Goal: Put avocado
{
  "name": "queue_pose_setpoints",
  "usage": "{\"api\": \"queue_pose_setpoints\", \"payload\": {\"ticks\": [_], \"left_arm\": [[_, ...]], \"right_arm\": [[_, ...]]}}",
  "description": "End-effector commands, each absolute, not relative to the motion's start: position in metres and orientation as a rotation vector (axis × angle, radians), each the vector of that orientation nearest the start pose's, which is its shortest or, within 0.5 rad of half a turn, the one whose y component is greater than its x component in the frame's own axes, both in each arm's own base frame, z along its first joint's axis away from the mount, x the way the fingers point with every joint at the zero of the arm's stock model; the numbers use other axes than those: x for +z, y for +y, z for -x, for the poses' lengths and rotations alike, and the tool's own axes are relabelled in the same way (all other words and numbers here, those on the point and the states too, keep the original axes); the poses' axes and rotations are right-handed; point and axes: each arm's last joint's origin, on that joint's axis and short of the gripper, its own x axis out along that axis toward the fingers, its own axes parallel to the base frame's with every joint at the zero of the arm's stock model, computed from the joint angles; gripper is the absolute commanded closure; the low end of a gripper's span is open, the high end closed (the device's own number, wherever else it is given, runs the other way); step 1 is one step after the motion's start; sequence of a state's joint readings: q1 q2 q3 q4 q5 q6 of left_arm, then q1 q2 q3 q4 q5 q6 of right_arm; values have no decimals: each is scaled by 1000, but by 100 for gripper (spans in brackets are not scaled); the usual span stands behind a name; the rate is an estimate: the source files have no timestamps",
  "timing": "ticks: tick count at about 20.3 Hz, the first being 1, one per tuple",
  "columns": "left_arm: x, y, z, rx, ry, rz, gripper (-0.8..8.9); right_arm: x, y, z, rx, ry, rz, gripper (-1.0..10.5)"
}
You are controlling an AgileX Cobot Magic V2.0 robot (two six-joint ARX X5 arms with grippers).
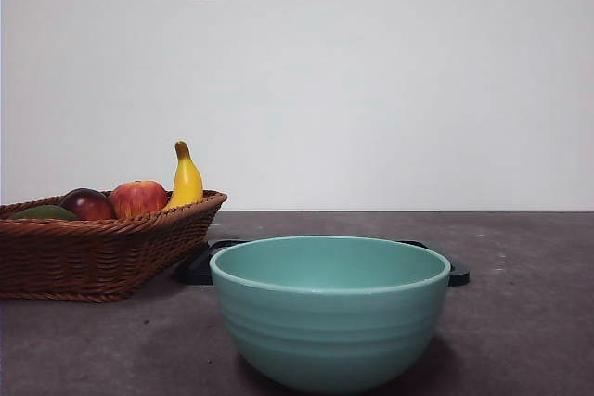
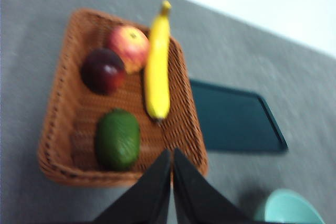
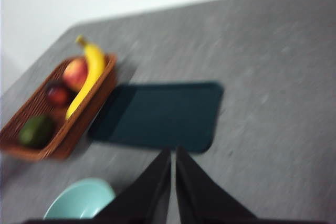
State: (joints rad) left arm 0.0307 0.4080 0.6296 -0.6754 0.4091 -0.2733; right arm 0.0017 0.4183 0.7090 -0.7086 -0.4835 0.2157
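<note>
The avocado [image 2: 117, 139] is dull dark green and lies in the brown wicker basket [image 2: 63, 145], at the end nearest my left gripper. In the front view only its top [image 1: 42, 213] shows over the basket rim [image 1: 111, 257]. It also shows in the right wrist view [image 3: 35, 131]. My left gripper [image 2: 171, 156] is shut and empty, high above the table just beside the basket's near edge. My right gripper [image 3: 173, 153] is shut and empty, high above the near edge of the dark tray [image 3: 157, 114]. Neither arm shows in the front view.
The basket also holds a dark red-purple fruit [image 2: 103, 70], a red apple [image 2: 128, 47] and a banana [image 2: 157, 72]. A teal bowl [image 1: 329, 308] stands at the front of the table. The flat dark tray [image 2: 236, 124] lies behind the bowl, beside the basket.
</note>
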Motion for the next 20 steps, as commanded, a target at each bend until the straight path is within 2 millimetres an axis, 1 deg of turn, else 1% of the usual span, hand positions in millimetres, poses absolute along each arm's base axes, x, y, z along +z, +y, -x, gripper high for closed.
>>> {"api": "queue_pose_setpoints", "payload": {"ticks": [1, 6, 9, 12, 15, 20], "left_arm": [[295, -10, -92, -374, 531, 281, 805], [311, -14, -96, -439, 640, 243, 805], [320, -18, -96, -482, 732, 203, 805], [326, -22, -93, -521, 781, 184, 805], [324, -24, -89, -549, 824, 172, 805], [323, -25, -88, -559, 836, 166, 805]], "right_arm": [[316, 16, -87, 497, 521, -245, 940], [332, 24, -96, 585, 650, -195, 940], [337, 35, -102, 679, 742, -141, 940], [336, 49, -106, 787, 825, -92, 940], [330, 62, -106, 876, 893, -37, 940], [328, 71, -107, 899, 911, 20, 940]]}}
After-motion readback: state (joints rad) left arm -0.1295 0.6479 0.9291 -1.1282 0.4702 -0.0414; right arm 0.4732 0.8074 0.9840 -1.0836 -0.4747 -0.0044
